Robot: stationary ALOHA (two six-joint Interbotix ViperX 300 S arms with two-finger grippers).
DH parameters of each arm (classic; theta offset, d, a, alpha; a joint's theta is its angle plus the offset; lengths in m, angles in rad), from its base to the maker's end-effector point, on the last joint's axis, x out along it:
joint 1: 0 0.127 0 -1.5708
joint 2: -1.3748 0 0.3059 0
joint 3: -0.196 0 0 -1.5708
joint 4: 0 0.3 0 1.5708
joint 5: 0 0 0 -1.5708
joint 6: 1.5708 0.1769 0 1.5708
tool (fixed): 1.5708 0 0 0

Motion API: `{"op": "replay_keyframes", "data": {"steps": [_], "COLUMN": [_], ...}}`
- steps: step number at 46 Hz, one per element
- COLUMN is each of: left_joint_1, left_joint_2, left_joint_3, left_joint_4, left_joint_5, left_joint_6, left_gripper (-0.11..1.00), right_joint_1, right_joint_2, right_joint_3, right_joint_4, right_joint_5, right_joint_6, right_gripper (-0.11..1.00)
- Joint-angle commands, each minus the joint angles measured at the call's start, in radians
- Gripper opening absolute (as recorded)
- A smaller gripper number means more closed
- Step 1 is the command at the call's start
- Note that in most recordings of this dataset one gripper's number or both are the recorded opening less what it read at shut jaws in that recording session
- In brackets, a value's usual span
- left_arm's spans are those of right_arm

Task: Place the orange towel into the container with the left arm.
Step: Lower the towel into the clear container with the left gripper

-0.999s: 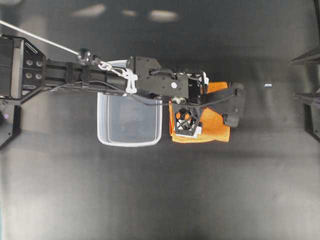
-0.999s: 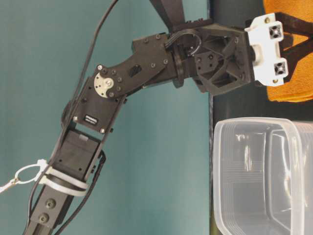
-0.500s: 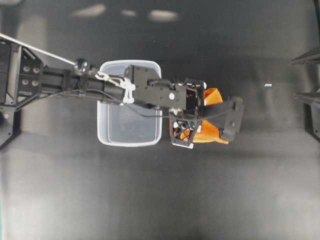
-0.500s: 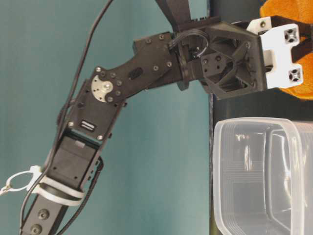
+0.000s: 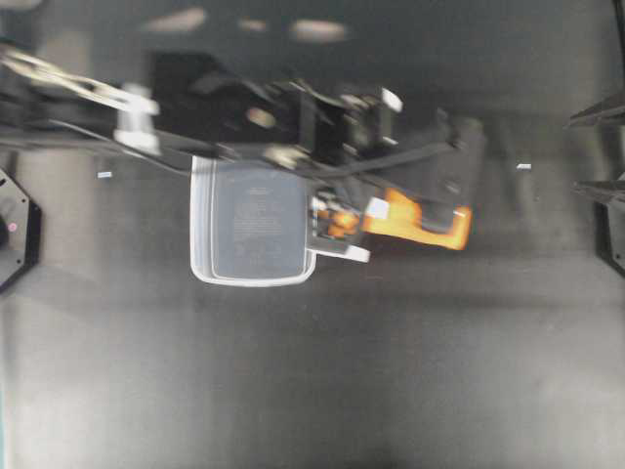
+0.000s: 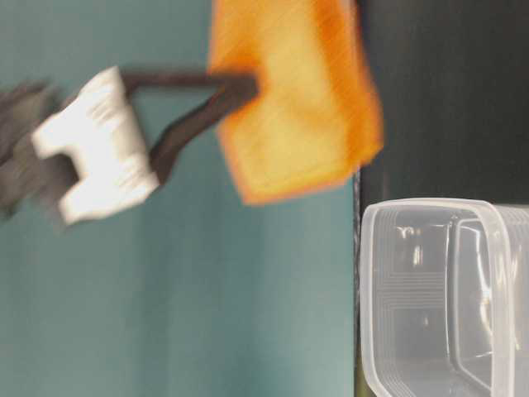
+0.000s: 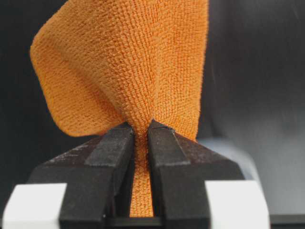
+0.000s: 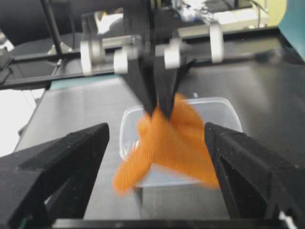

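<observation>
My left gripper (image 7: pixel 139 126) is shut on a pinched fold of the orange towel (image 7: pixel 128 62), which hangs in the air off the table. In the blurred overhead view the left gripper (image 5: pixel 363 223) is over the right rim of the container (image 5: pixel 249 269), and the towel (image 5: pixel 425 223) trails to its right. The table-level view shows the towel (image 6: pixel 297 99) lifted beside the clear tub (image 6: pixel 430 306). My right gripper (image 8: pixel 157 157) is open and empty, facing the towel (image 8: pixel 171 138) and the container (image 8: pixel 224 107). It sits at the right edge (image 5: pixel 598 151) in the overhead view.
The table is a black mat (image 5: pixel 322 381). A small white fleck (image 5: pixel 523 167) lies near the right arm, and another (image 5: pixel 104 175) left of the tub. A black arm base (image 5: pixel 15 230) stands at the left edge.
My left gripper has closed on the towel, lifted it off the table and swung it toward the container. The right arm has not moved.
</observation>
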Motion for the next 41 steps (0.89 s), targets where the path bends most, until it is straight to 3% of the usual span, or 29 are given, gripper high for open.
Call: {"op": "replay_keyframes", "data": {"steps": [1,22,41], "left_joint_1": [0.014,0.041,0.057], "left_joint_2": [-0.097,-0.29,-0.25], "left_joint_3": [0.063,0.48,0.581], "left_joint_4": [0.003,0.003,0.003], "left_joint_5": [0.051,-0.098,-0.206], "left_joint_6": [-0.003,-0.012,-0.011], "left_gripper": [0.06,0.06,0.06], "right_joint_1": [0.002,0.006,0.008], "right_joint_2": [0.008,0.012,0.015], "right_joint_3": [-0.015,-0.012,-0.011], "right_joint_4": [-0.002,0.0,-0.002], "right_joint_5": [-0.005,-0.005,-0.005], "right_joint_6": [0.002,0.002,0.002], "right_gripper": [0.78,0.78,0.78]}}
